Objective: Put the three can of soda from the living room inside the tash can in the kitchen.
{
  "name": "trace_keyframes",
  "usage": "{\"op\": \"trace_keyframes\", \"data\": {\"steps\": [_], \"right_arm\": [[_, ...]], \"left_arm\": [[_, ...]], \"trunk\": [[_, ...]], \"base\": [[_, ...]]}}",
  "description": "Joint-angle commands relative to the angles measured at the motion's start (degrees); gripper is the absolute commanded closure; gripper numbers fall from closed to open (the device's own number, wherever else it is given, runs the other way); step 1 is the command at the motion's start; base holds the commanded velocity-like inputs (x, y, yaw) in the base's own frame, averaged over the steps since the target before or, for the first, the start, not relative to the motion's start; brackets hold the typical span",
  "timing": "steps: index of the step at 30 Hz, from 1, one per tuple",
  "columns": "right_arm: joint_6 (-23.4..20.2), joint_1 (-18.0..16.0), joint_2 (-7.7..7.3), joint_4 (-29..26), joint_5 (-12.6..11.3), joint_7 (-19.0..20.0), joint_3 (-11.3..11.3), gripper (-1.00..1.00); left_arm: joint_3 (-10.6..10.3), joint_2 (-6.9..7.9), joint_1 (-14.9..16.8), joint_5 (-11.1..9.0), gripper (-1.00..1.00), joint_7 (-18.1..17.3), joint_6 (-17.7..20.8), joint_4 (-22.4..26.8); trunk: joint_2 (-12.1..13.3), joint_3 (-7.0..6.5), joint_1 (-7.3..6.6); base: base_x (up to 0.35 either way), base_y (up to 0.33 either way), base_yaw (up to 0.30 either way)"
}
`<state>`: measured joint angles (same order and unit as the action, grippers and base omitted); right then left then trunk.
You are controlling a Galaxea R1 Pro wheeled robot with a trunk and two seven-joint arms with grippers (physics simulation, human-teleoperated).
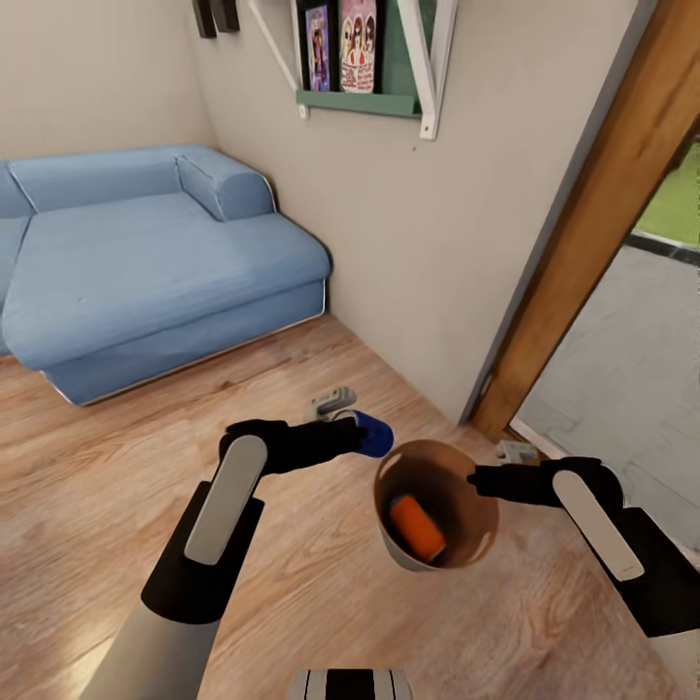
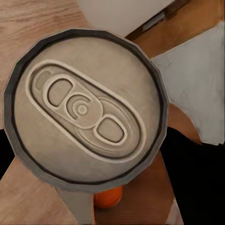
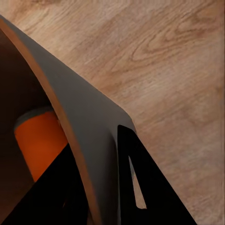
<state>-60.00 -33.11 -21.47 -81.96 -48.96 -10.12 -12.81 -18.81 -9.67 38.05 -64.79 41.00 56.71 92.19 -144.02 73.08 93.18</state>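
Note:
In the head view my left gripper [image 1: 342, 431] is shut on the blue soda can [image 1: 375, 435], which lies sideways just beside the rim of the trash can [image 1: 469, 541]. The can's silver top [image 2: 84, 110] faces the left wrist camera. One orange can [image 1: 418, 528] lies inside the bin, also seen as the orange can [image 2: 108, 197] below the blue one and the orange can [image 3: 40, 140] in the right wrist view. My right gripper [image 1: 481, 480] is shut on the bin's rim, one finger [image 3: 150, 197] outside the grey wall [image 3: 89, 112], the other inside. The third can is out of view.
A light blue sofa [image 1: 146, 262] stands at the back left on the wood floor. A wall shelf [image 1: 360, 97] with pictures hangs above. The wooden door frame [image 1: 583, 243] opens at the right. A small grey object [image 1: 331, 399] lies on the floor beyond my left gripper.

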Motion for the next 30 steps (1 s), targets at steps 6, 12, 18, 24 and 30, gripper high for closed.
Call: {"op": "trace_keyframes", "data": {"steps": [6,12,18,24,30], "right_arm": [[0.0,0.0,1.6,1.5,-2.5,-0.3,-0.1,1.0],[0.0,0.0,2.45,1.7,-2.5,-1.7,-2.2,1.0],[0.0,0.0,2.61,1.3,-2.5,-1.9,-3.0,1.0],[0.0,0.1,2.58,0.9,-2.5,-1.9,-3.1,1.0],[0.0,0.1,2.57,0.8,-2.6,-1.9,-3.1,1.0]], "left_arm": [[-3.1,-0.07,0.6,-3.9,1.0,-0.3,-0.7,0.0],[-9.4,-0.08,1.9,-7.0,1.0,-0.1,-2.5,-0.6],[-10.4,-0.05,2.3,-8.2,1.0,0.2,-2.3,-9.2],[-10.5,0.0,3.1,-8.4,1.0,-0.1,-2.0,-16.5],[-10.6,-0.05,3.2,-8.4,-1.0,-2.1,-2.0,-18.6]], "trunk": [[0.1,-1.34,-0.16],[0.2,-2.67,-0.31],[0.2,-4.0,-0.47],[0.3,-4.22,-0.49],[0.3,-4.22,-0.49]], "base": [[0.0,0.0,0.0],[0.0,0.0,0.0],[0.0,0.0,0.0],[0.0,0.0,0.0],[0.0,0.0,0.0]]}}
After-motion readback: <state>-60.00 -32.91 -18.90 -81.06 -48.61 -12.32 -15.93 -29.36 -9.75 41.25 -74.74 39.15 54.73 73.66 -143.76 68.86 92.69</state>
